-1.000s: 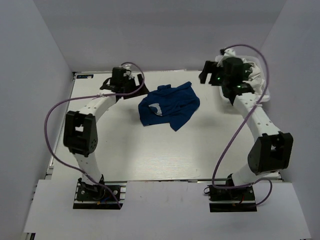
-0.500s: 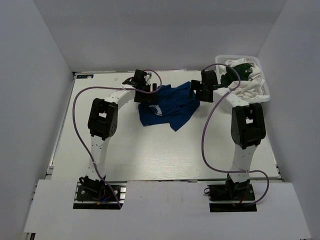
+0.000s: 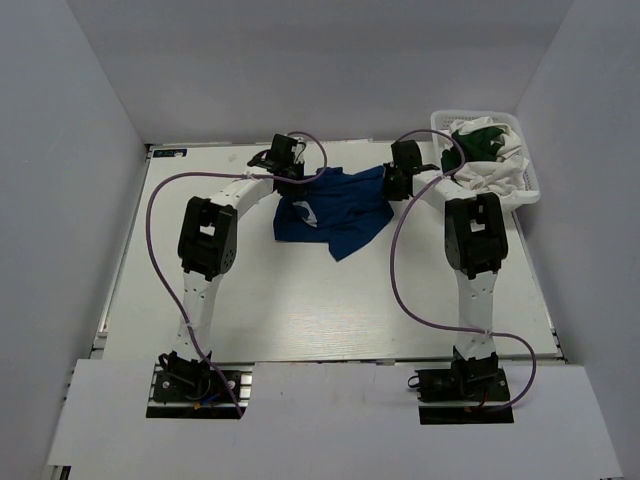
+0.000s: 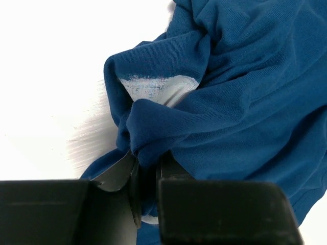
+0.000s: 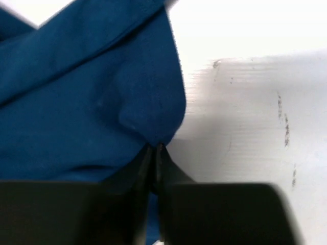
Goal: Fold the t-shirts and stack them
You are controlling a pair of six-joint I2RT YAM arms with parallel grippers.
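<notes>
Pinches a bunched fold of the royal blue cloth t-shirt (image 3: 335,205) in the black left gripper (image 4: 145,166) — nips its opposite edge in the black right gripper (image 5: 154,153); sprawls on the white table (image 3: 300,300), far middle.

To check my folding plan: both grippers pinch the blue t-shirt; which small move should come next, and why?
Probably lift both a little and draw them apart. The left gripper and right gripper each pinch part of the blue t-shirt, which lies crumpled on the table, so it needs spreading flat before folding.
</notes>
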